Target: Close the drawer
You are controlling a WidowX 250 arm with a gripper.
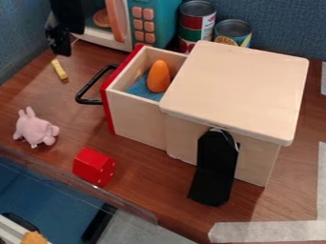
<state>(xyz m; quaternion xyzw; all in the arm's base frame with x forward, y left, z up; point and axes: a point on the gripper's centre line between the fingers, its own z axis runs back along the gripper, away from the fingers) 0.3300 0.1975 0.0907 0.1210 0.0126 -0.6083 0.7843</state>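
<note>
Your drawer stands partly out of the wooden box, lower right of the pincer in the camera view. Inside it you have an orange, rounded piece upright on blue lining. You can't tell how wide the pincer is or whether it holds anything; it sits apart from the black handle.

Two cans beside toy microwave. Yellow stick in front; pink plush, red block farther out.

Blue walls stand left and right of the jaws; below them spreads a brown table, pale tape well apart, lower right.
</note>
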